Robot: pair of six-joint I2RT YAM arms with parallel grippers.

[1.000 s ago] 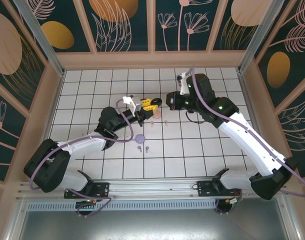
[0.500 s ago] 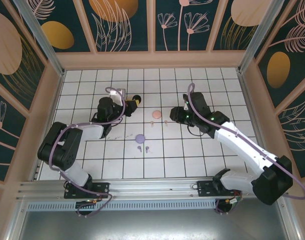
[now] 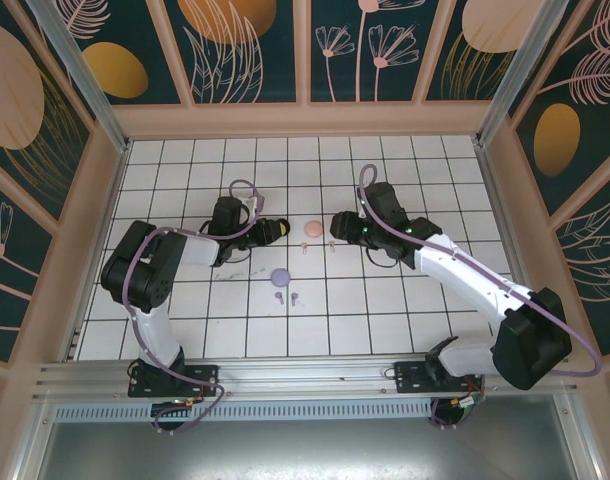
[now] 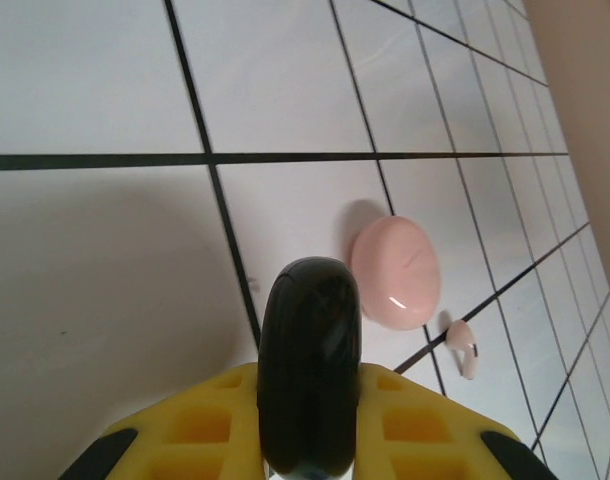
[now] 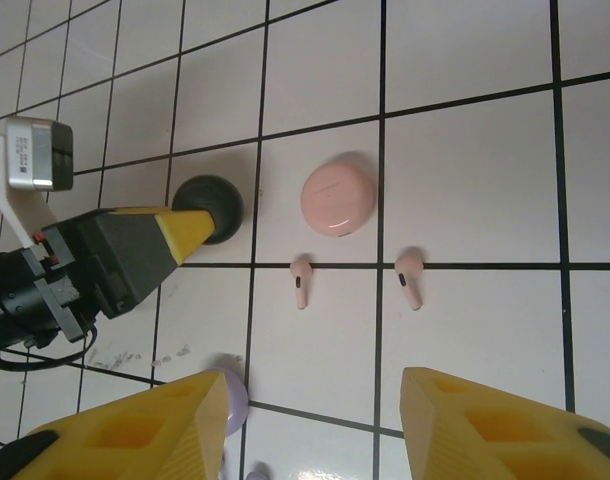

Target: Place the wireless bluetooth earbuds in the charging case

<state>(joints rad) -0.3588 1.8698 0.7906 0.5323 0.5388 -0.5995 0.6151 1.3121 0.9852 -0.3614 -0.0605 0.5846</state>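
My left gripper (image 3: 273,230) is shut on a black round charging case (image 4: 310,370), held edge-on between its yellow fingers (image 4: 185,430) low over the tiles. Just beyond it lies a closed pink case (image 4: 395,272) with one pink earbud (image 4: 463,346) beside it. In the right wrist view the pink case (image 5: 338,194) sits above two pink earbuds (image 5: 300,281) (image 5: 410,277), and my right gripper (image 5: 315,400) hangs open above them, holding nothing. A lilac case (image 3: 280,276) and two lilac earbuds (image 3: 279,297) (image 3: 294,297) lie nearer the arms. The black earbuds are out of view.
The white tiled table (image 3: 425,300) is enclosed by wooden side walls (image 3: 105,190) and a patterned back wall. The two grippers face each other across the pink case, a short gap apart. Open tiles lie to the right and near the front.
The left arm has folded back and lowered the black case beside the pink case. The right gripper has moved down over the pink earbuds.
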